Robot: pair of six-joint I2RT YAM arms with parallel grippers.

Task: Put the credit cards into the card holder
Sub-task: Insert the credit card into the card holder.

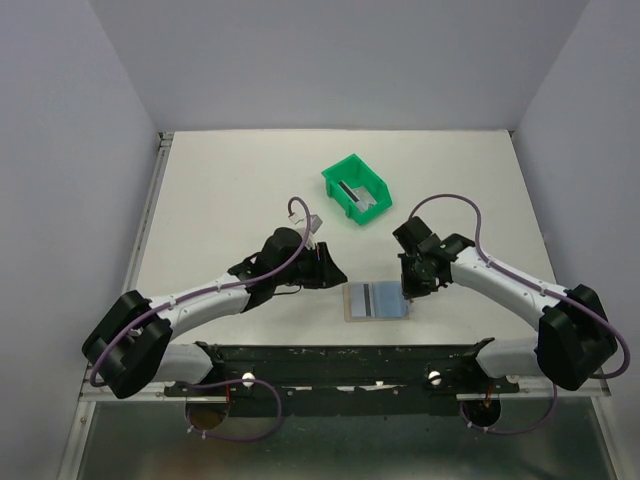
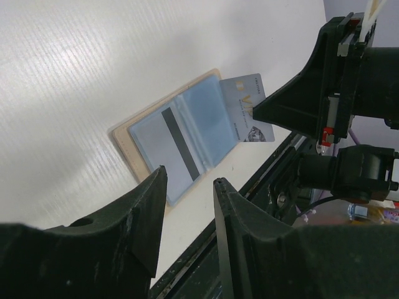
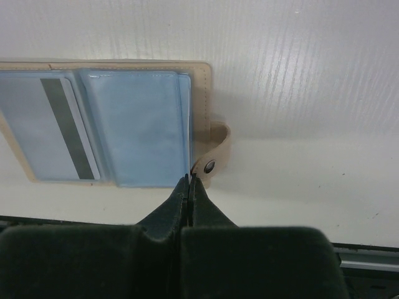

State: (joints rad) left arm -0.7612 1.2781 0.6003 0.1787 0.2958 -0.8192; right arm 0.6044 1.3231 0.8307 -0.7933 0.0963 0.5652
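Right gripper (image 3: 189, 182) pinched tight on the marked credit card (image 2: 244, 99) at the right pocket of the open card holder (image 1: 377, 301), near edge of the table (image 1: 230, 190); striped card (image 2: 179, 144) sits pocketed. Left gripper (image 2: 190, 175) parted, empty. Keep it shallow, square to the slot, feed slowly

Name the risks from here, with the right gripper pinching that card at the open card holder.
1. The right gripper holds the card by a narrow edge only. Pushed against the pocket, it could twist or slip out.
2. The card holder lies loose near the front edge of the table, and the left gripper hangs open, apparently not pinning it. A push may slide it.
3. The snap tab sits right beside the fingertips and might snag them.
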